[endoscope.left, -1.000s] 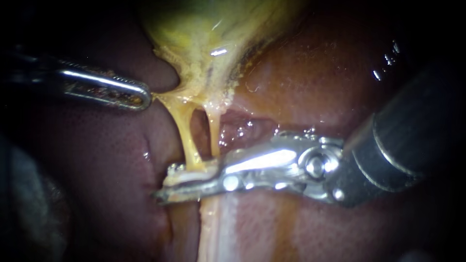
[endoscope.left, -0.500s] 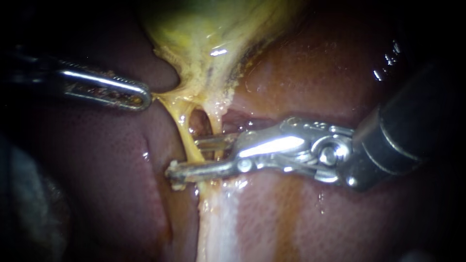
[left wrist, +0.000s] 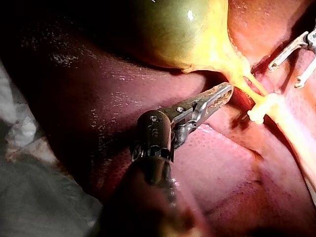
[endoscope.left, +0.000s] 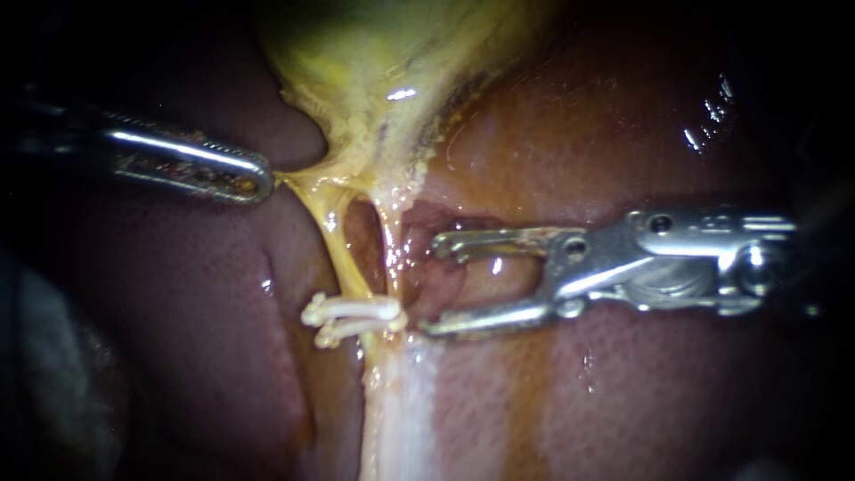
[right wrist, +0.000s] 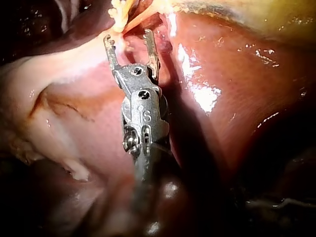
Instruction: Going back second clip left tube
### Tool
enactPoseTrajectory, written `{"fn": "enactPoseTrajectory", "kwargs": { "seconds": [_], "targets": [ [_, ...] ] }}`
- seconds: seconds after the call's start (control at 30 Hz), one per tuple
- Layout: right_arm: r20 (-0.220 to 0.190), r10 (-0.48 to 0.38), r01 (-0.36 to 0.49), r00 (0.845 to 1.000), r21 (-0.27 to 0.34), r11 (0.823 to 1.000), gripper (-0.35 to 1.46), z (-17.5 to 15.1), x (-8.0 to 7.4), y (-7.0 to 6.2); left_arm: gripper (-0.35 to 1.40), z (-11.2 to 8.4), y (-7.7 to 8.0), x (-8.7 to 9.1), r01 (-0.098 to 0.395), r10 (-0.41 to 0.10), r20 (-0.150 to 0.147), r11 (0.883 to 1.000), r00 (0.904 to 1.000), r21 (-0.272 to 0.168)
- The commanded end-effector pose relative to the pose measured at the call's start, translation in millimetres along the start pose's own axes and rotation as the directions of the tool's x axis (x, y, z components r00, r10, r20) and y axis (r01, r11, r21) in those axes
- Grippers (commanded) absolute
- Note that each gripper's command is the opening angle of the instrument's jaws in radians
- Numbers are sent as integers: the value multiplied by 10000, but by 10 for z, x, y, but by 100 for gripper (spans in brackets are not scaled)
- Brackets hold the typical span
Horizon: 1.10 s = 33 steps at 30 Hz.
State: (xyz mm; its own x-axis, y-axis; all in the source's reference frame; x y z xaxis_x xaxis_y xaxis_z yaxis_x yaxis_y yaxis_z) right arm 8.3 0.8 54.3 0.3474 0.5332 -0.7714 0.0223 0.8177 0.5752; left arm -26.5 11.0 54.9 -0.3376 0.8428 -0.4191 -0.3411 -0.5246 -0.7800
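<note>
My right instrument's end effector (endoscope.left: 432,285) stands wide open with nothing in it. Only bare liver (endoscope.left: 623,401) shows in the gap between the two jaws. In the right wrist view the same end effector (right wrist: 127,38) forks open, with the clip (right wrist: 117,11) just ahead of its tips.

That is the relation my withdrawal turns on. The white clip (endoscope.left: 352,316) lies straight ahead of my jaws, on the far side of them from my shaft. It sits across the lower end of the left tube (endoscope.left: 338,249), just above where that tube meets the right tube (endoscope.left: 390,249). Its long axis runs across the tube and nearly in line with my shaft, so I judge that a pull back along the shaft leads directly away from it. My lower jaw's tip is just beside the clip's near end, and I cannot tell whether they touch. The upper jaw's tip is just beside the right tube, with a small gap showing. Neither tube is inside the jaws.

Farther out, my left instrument (endoscope.left: 263,178) is closed on the yellow edge of the gallbladder (endoscope.left: 383,53), drawing it sideways so both tubes hang taut. The left wrist view shows that end effector (left wrist: 224,91) beside the tubes, the clip (left wrist: 259,111) a little beyond it and my right instrument (left wrist: 285,74) farther off. Of the two, my right instrument is nearer the clip.
</note>
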Motion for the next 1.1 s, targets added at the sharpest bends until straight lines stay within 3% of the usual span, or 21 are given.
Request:
{"fn": "enactPoseTrajectory", "kwargs": {
  "seconds": [0.03, 0.23, 0.4, 0.83, 1.1],
  "targets": [
    [9, -124, 124, 9999, 17, 9999, 50, -6, -1, 1, -35, 0, 0, 0, -1, 1, 1, 10000, 10000, -6],
    [197, -367, 365, 9991, 84, 9993, 50, -33, -6, 1, -35, 0, 0, 0, -1, 1, 0, 10000, 10000, -4],
    [672, -455, 452, 9967, 61, 9990, 50, -38, -8, -1, -35, 6, -1, -1, -5, 5, -17, 10000, 10000, 31],
    [672, -455, 451, 9967, 68, 9990, 50, -40, -8, -1, -35, 49, -15, -9, -82, 83, -96, 9999, 9999, 130],
    [671, -453, 449, 9967, 77, 9990, 50, -41, -8, -2, -35, 59, -21, -16, -139, 139, -12, 9999, 9999, 97]
  ]
}}
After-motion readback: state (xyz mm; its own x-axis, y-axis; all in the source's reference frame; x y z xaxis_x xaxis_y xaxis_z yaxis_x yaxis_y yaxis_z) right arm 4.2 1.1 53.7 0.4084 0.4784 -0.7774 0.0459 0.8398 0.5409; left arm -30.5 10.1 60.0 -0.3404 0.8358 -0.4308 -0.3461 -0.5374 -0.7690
